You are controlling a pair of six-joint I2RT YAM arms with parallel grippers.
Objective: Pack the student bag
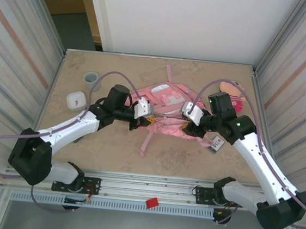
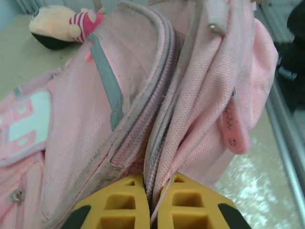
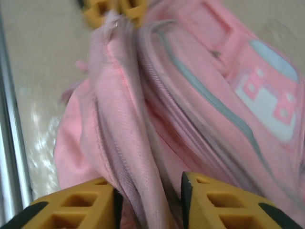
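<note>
The pink student bag (image 1: 168, 97) lies in the middle of the table, front pocket up, with a strap (image 1: 146, 141) trailing toward me. My left gripper (image 1: 147, 120) is at its near left edge. In the left wrist view the gripper (image 2: 151, 183) is shut on the bag's (image 2: 143, 95) zipper edge, the fabric pinched between the yellow fingers. My right gripper (image 1: 187, 129) is at the near right edge. Its jaws (image 3: 147, 186) stand apart, with a loose fold of the bag (image 3: 138, 124) between them. The left gripper's fingers (image 3: 112, 9) show at the far end of that fold.
A plush doll (image 1: 234, 95) lies at the bag's far right, also seen in the left wrist view (image 2: 57, 28). A grey cup (image 1: 91, 78) and a small white box (image 1: 76, 100) stand at the left. Metal walls enclose both sides.
</note>
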